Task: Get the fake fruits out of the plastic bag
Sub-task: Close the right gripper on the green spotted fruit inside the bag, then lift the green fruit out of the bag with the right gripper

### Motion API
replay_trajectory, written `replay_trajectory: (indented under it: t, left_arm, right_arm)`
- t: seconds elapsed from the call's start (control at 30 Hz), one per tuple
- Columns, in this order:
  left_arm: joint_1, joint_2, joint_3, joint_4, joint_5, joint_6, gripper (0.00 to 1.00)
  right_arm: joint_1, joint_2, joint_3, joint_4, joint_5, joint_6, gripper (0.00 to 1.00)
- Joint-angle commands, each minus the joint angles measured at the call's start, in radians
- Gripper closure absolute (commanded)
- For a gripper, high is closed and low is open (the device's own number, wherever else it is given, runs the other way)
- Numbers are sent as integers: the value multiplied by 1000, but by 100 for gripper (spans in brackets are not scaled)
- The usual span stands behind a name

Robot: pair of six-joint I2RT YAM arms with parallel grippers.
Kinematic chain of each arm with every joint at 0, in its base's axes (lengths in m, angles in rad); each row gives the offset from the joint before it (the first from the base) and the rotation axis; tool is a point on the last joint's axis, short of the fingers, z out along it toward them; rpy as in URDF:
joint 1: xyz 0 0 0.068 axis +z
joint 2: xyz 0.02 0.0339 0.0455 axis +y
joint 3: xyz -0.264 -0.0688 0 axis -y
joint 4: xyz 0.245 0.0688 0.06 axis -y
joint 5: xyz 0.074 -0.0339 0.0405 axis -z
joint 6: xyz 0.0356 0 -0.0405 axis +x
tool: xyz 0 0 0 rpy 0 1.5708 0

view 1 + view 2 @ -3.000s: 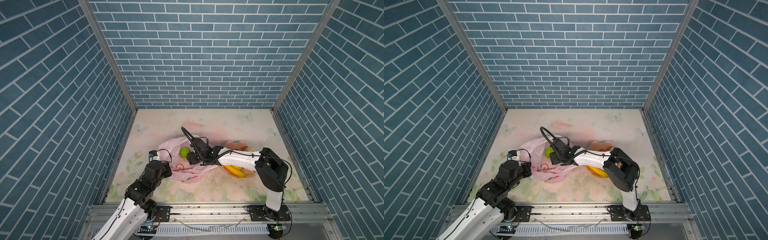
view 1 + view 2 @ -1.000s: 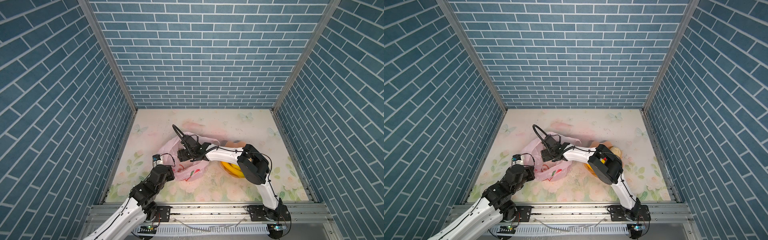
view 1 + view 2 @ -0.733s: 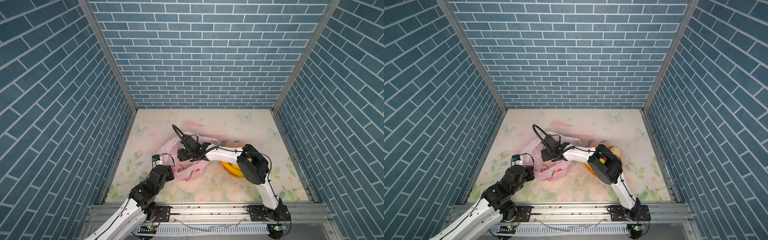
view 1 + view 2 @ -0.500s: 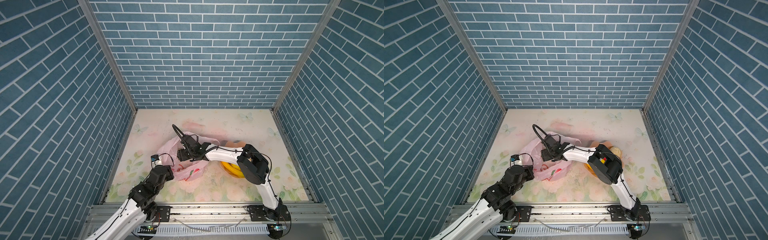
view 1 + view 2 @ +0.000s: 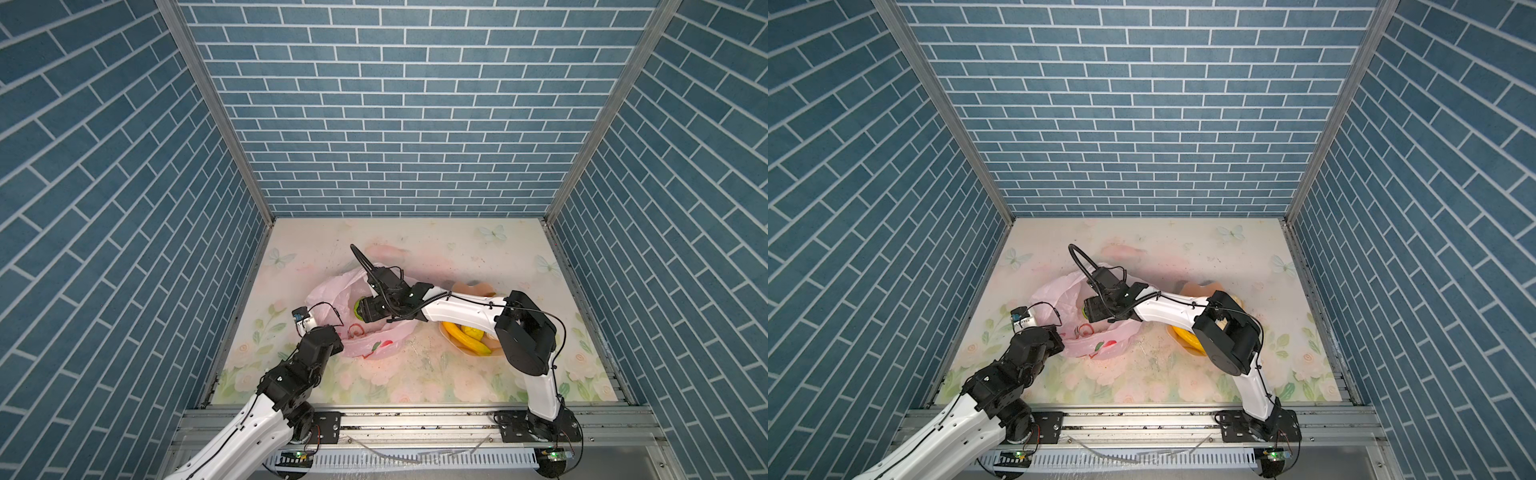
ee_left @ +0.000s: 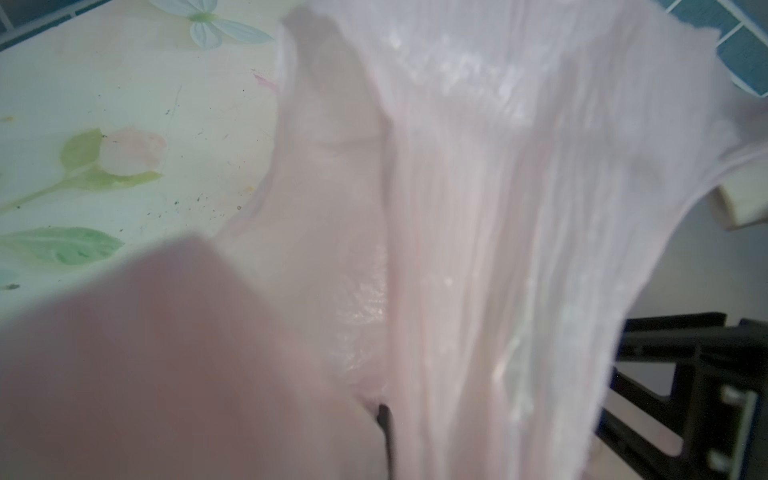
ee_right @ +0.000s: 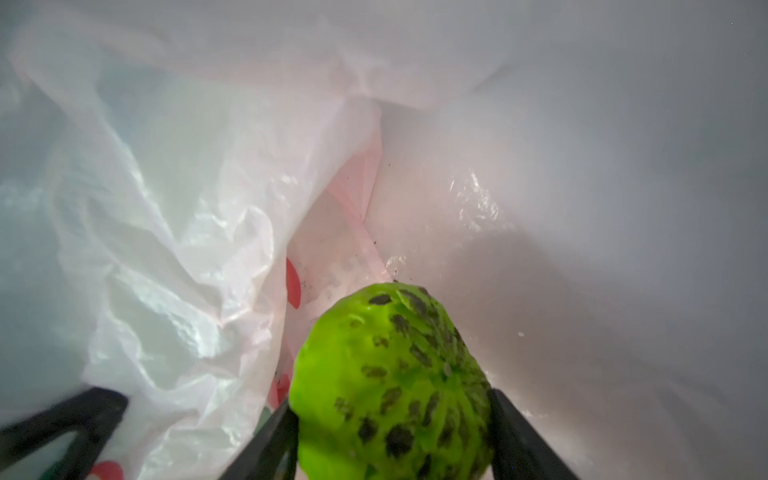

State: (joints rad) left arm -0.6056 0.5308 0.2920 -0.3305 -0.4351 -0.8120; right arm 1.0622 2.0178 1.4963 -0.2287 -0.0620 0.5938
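In both top views the bag point(image 5: 328, 293) lies on the table point(image 5: 436, 249), mouth gaping. The left gripper point(image 5: 337, 332) pinches its near edge, and the right gripper point(image 5: 362, 309) reaches inside. A banana point(image 5: 454, 333) sits in the bowl point(image 5: 470, 286). Left wrist view: bag film point(image 6: 478, 208) pulled taut, jaws hidden. Right wrist view: fingers point(image 7: 513, 428) clamp a green fruit point(image 7: 390, 382) inside the bag.

bowl point(image 5: 467, 287): peach-pink, right of centre; table point(image 5: 457, 249): floral print; walls point(image 5: 395, 124): blue brick
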Motion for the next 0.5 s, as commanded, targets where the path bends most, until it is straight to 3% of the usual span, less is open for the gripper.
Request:
replay_trajectory:
  t: [0.0, 0.47]
  left_arm:
    - [-3, 45, 51, 67, -52, 41, 98]
    - [1, 242, 172, 178, -120, 153, 98]
  right_arm:
    - [2, -52, -33, -43, -20, -21, 69]
    - [5, -129, -38, -105, -66, -59, 71]
